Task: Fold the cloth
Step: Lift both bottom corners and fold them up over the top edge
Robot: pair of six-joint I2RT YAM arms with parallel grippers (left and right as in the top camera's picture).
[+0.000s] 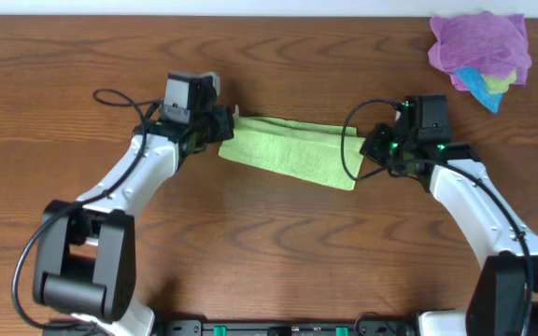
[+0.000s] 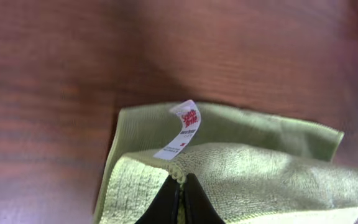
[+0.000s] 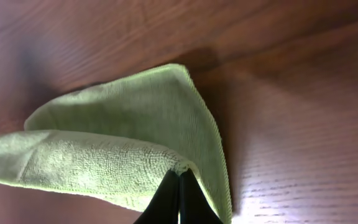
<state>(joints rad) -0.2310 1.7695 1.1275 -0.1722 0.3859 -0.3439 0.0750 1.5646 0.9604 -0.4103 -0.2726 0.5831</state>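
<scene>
Cloth (image 1: 288, 152), one piece, is held up over centre of the table (image 1: 269, 243), long axis running 9 to 3 o'clock; you are watching two grippers, left gripper (image 2: 180, 183) and right gripper (image 3: 179, 177), each clamping tight on an end.

Cloth spans mid-surface between 2 arms.
The cloth (image 1: 288, 149) hangs doubled above the surface (image 1: 269, 252); left jaws pinch its left end, right jaws its right end. A heap of other cloths (image 1: 482, 49) sits far behind, right.

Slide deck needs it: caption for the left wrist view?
Left claw shut on a corner of the lime-green microfibre cloth, white tag showing.
</scene>
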